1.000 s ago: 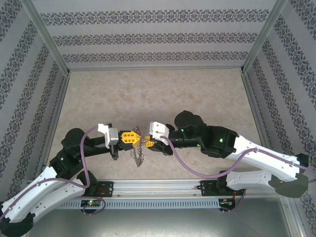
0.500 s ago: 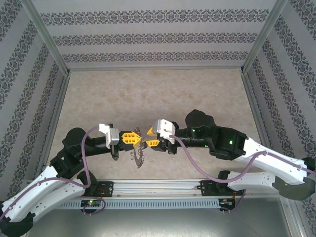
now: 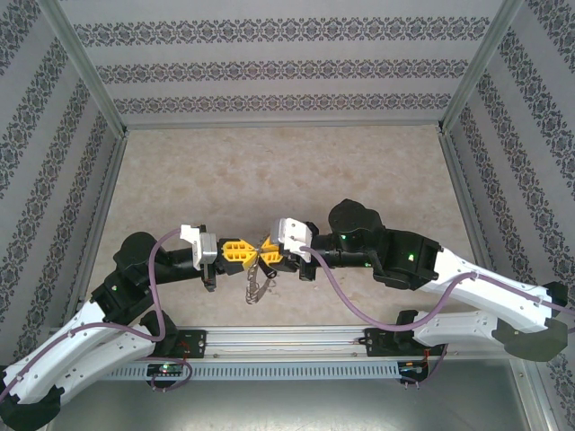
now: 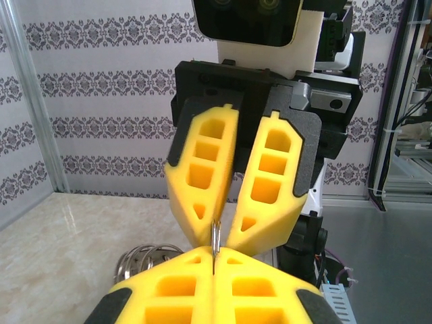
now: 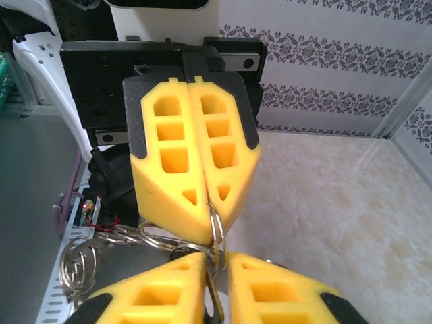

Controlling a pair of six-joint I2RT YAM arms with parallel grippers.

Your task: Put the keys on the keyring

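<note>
Two-sided meeting just 6 o'clock of centre over the beige marbled table [image 3: 287, 171]. Reaching in from 9 o'clock: the left gripper [image 3: 252, 254], black body with yellow foam fingers. Reaching in from 3 o'clock: the right gripper [image 3: 264, 254], same build, nose to nose with the other, tips nearly touching.

Clamped fully on the left side, fingers pressed flat together with no gap. Pinches a thin metal edge of the grey metal keyring [image 3: 254, 284], a chain of linked wire rings. Shows as a bright sliver standing up out of the seam in the left wrist view, and as a doubled wire at the fingertips in the right wrist view.

Nearly closed on the right side, with a narrow slit between the fingers, wider at the roots than at the tips. Takes the same metal edge into that slit in the right wrist view. Cannot tell whether actually gripping or merely standing around the metal.

Hangs at 6 o'clock of the two sets of fingertips in the top view. Hard to tell whether touching the table. Trails a bunch of wire loops [image 5: 84, 266] toward 9 o'clock in the right wrist view, lower than the fingers. Same bunch at 8 o'clock of the seam in the left wrist view.
</note>
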